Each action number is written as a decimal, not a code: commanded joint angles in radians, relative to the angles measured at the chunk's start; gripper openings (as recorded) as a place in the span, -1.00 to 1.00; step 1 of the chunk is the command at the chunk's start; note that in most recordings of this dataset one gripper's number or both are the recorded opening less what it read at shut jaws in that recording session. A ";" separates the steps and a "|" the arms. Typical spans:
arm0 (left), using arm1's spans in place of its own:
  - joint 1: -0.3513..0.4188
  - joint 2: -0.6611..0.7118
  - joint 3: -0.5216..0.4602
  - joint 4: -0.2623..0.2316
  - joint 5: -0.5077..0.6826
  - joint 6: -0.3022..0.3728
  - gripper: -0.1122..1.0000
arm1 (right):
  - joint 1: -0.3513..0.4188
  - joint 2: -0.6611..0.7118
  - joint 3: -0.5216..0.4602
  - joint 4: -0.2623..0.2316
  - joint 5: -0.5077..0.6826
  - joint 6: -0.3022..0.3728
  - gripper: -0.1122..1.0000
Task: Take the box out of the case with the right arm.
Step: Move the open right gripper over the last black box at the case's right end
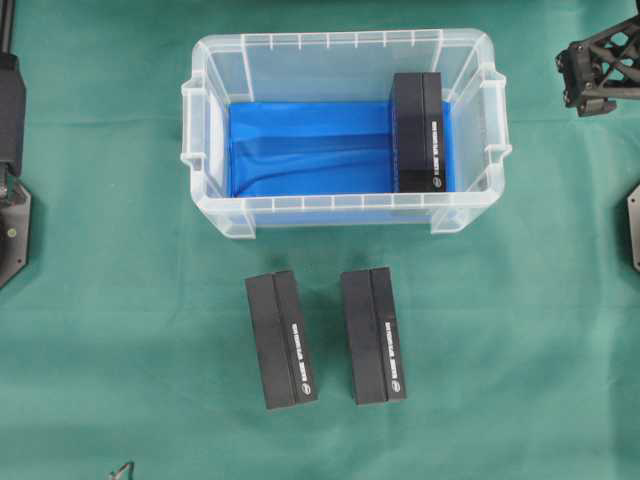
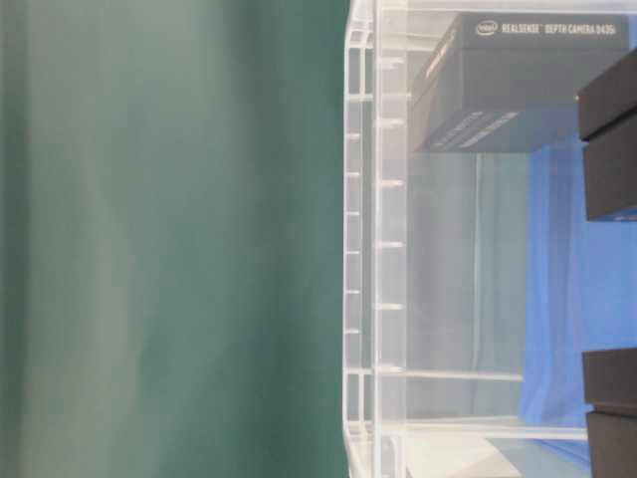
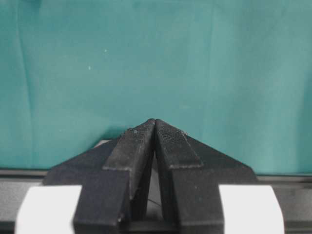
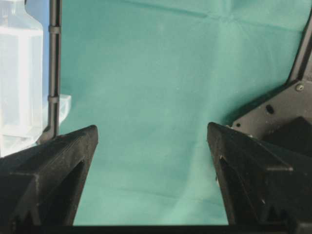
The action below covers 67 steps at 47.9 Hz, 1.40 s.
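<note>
Overhead exterior view showing the box (image 1: 418,131) lying at the right end of the case (image 1: 345,212), on the blue lining (image 1: 305,145), pressed close to the right wall and reaching nearly from the far wall to the near one. Long axis running top to bottom in the frame, white lettering along its right edge, label end toward the lower rim. Likely sitting there as the last one to be lifted, judging from two matching boxes (image 1: 281,339) (image 1: 373,335) lying side by side on the table (image 1: 120,330) just below the case, both turned the same way, long axes also top to bottom.

Table-level view giving the box (image 2: 518,85) through the clear wall, printing readable on its side, resting flat.

Right gripper (image 4: 152,165) hanging over bare green table outside the case, fingers (image 4: 53,170) spread wide, holding nothing; a corner of the case showing at the upper left of its view. Seen overhead at the upper right corner (image 1: 600,65), well apart from the box.

Left gripper (image 3: 155,127) parked at the left edge, fingers (image 3: 134,146) pressed together, empty.
</note>
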 commanded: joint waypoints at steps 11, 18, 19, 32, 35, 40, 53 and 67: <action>-0.003 -0.002 -0.021 0.003 -0.003 -0.002 -0.80 | -0.002 -0.005 -0.015 0.002 -0.003 0.002 0.79; -0.003 0.000 -0.021 0.003 -0.003 0.000 -0.80 | -0.002 0.002 -0.025 0.006 -0.029 0.009 0.79; -0.003 0.000 -0.021 0.003 -0.002 0.000 -0.80 | -0.002 0.005 -0.028 0.011 -0.037 0.012 0.79; -0.003 0.000 -0.021 0.003 -0.002 0.000 -0.80 | 0.021 0.166 -0.140 0.031 -0.146 0.017 0.76; -0.003 0.000 -0.021 0.003 -0.003 0.000 -0.80 | 0.034 0.216 -0.184 0.029 -0.150 0.017 0.76; -0.003 0.000 -0.021 0.003 -0.002 0.000 -0.80 | 0.054 0.301 -0.270 0.031 -0.152 0.018 0.76; -0.003 -0.002 -0.021 0.003 -0.003 0.000 -0.80 | 0.083 0.448 -0.414 0.035 -0.150 0.041 0.76; -0.003 -0.002 -0.021 0.002 -0.003 0.000 -0.80 | 0.087 0.477 -0.442 0.055 -0.149 0.051 0.76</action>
